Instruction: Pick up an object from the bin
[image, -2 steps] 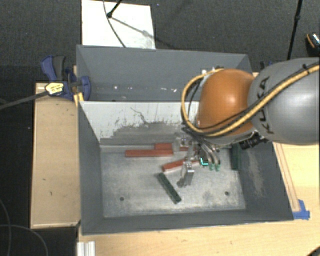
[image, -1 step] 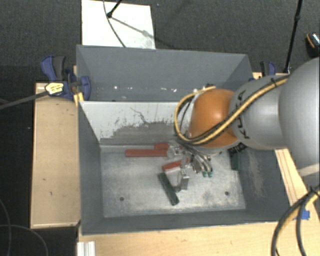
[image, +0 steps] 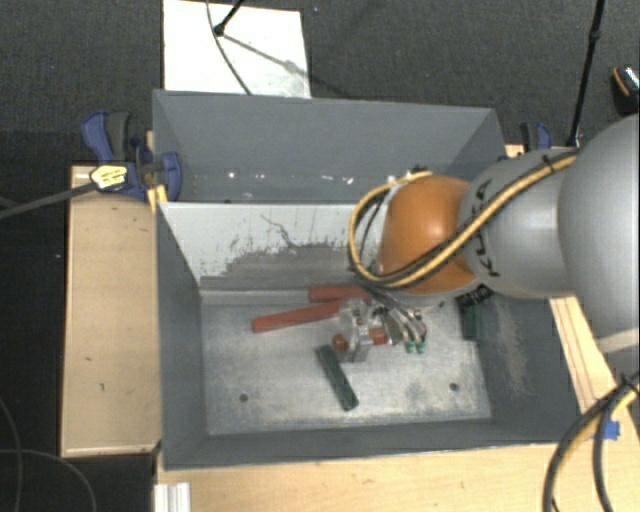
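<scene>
Currently the robot's gripper (image: 378, 335) is hanging low over the middle of the grey metal bin (image: 250, 245), just beside the upper end of a dark green flat bar (image: 338, 378) and the right end of a long red-brown stick (image: 295, 319); whether it is spread or pinching anything is not showing.

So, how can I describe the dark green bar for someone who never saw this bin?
Look at the floor of the grey bin. Just below the gripper lies a dark green bar, slanted. The long stick near it is red, not green.
</scene>
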